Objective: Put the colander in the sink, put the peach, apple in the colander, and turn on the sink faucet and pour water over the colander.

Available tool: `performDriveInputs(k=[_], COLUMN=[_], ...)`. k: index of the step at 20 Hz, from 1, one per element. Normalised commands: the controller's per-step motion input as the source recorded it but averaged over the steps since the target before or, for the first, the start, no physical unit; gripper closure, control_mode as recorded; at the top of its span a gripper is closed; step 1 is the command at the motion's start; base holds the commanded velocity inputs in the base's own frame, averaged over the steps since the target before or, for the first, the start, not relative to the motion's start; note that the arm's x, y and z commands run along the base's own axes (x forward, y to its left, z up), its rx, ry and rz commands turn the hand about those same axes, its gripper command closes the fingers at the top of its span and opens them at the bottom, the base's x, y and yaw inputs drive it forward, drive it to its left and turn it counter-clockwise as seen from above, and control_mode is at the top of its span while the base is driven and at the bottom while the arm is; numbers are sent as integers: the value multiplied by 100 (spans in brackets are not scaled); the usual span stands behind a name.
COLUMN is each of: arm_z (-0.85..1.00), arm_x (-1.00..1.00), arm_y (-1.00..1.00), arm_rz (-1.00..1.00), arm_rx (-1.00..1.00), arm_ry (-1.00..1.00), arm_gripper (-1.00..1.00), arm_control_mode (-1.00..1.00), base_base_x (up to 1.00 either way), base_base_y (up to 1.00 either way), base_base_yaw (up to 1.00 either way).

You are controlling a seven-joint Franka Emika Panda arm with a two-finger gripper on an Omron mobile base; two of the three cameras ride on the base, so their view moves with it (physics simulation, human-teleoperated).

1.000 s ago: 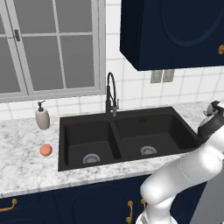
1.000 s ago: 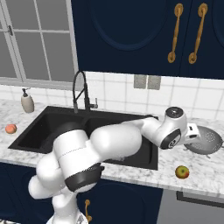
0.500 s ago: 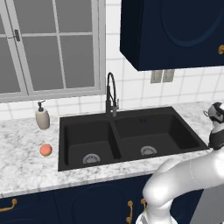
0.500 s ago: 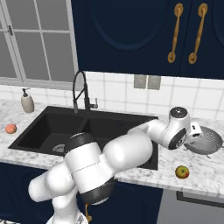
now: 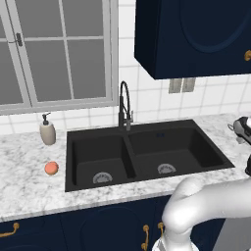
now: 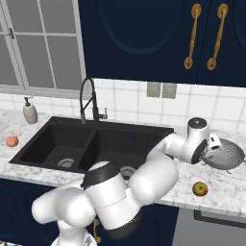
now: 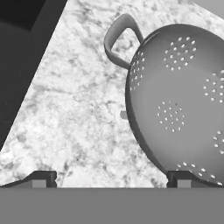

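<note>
Right base view: the colander [image 6: 225,156] is seen on the white marbled worktop [image 6: 226,185], at 3 o'clock of the sink [image 6: 91,144] and well apart from it. The arm is stretched across the right basin, with the hand just beside the colander's 9 o'clock rim. The apple [image 6: 200,189] lies on the worktop at 7 o'clock of the colander, near it but not touching. The peach [image 6: 12,141] is seen far off at 9 o'clock of the sink, on the worktop, with a beige soap dispenser [image 6: 30,111] behind it at 1 o'clock. The sink faucet [image 6: 89,100] stands at the sink's back edge, between the two basins.

Hand view: the end effector [image 7: 111,180] is seen with its fingertips [image 7: 41,179] set wide apart at the bottom edge, nothing between them but bare worktop. The colander [image 7: 179,100] occupies 3 o'clock of this view, one loop handle at 12 o'clock; the right fingertip is seen just at the bowl's lower rim, though contact cannot be judged. A corner of the dark sink shows at 10 o'clock.

Left base view: the peach [image 5: 51,168] is seen at 9 o'clock of the sink [image 5: 142,152], the soap dispenser [image 5: 47,130] at 12 o'clock of it. Both basins are noted empty.
</note>
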Motion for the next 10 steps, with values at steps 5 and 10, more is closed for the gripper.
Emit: performDriveInputs(k=[5,10], arm_z=[-3,-5], arm_x=[23,20], arm_y=[-10,-17], arm_rz=[3,4], arm_rx=[0,0], arm_ry=[2,3], arm_gripper=[-100,-100], arm_control_mode=[-100,-100], base_base_x=[0,0], base_base_y=[0,0], base_base_yaw=[0,0])
